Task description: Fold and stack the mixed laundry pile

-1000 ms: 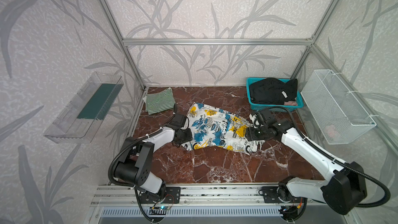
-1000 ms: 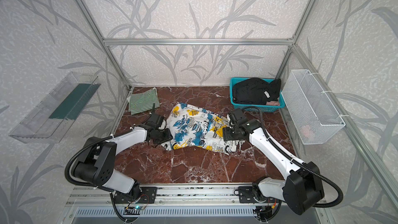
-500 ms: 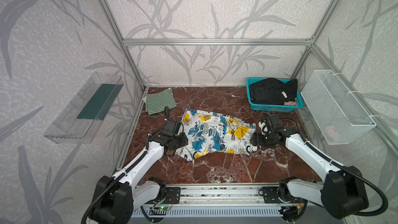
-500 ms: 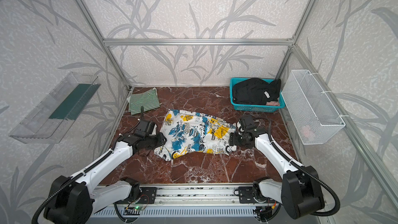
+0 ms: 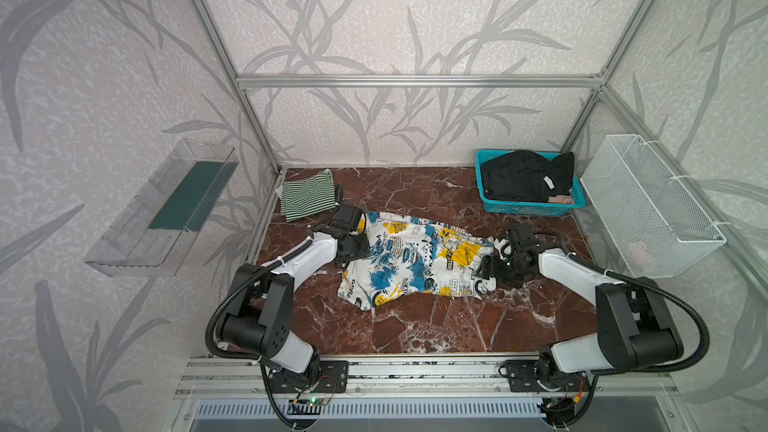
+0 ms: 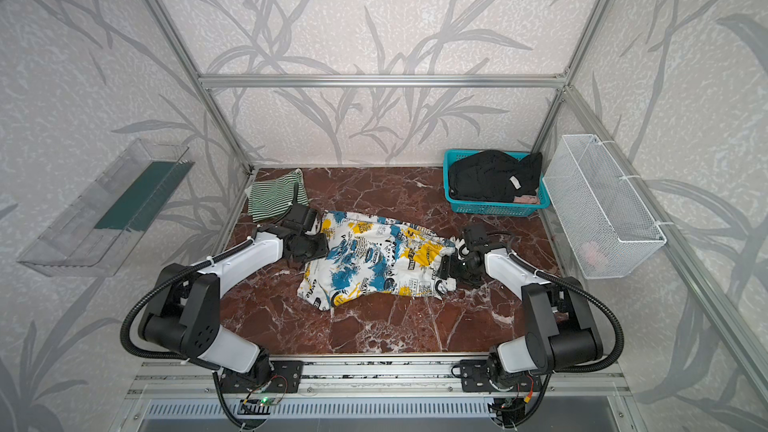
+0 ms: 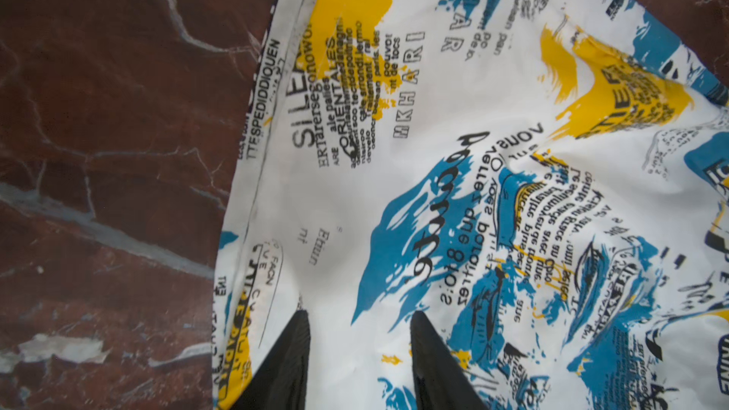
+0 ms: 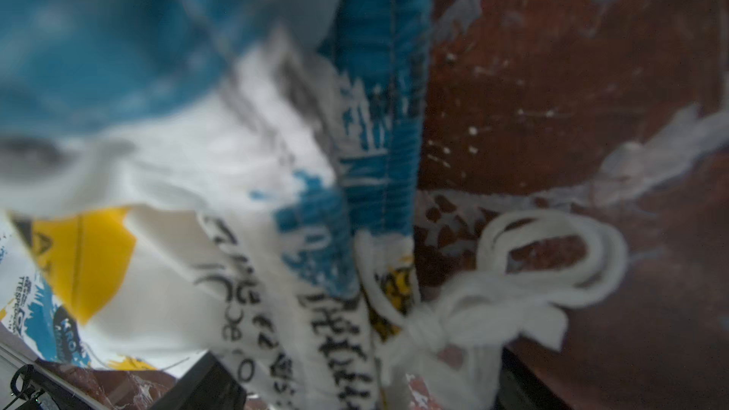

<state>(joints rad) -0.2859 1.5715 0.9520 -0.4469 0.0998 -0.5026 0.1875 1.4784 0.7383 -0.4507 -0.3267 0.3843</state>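
Note:
The white garment with blue, yellow and black print [image 5: 415,259] [image 6: 374,259] lies spread across the middle of the marble floor. My left gripper [image 5: 359,249] [image 7: 359,315] sits on its left end, fingers [image 7: 292,356] apart over flat cloth. My right gripper [image 5: 490,272] [image 8: 361,384] is at its right end, jaws wide, with the bunched waistband and white drawstring [image 8: 544,270] between them. The folded green-and-white striped garment [image 5: 307,195] lies at the back left. The black garment [image 5: 523,174] and a small pinkish one [image 5: 561,199] are in the teal basket.
The teal basket [image 5: 528,207] stands at the back right of the floor. A white wire basket [image 5: 648,205] hangs on the right wall and a clear plastic shelf [image 5: 166,205] on the left wall. Metal frame posts border the floor.
The printed garment has slid slightly toward the front and lies flatter. The left arm swung forward and came back to the cloth's left end. The right jaws have widened.

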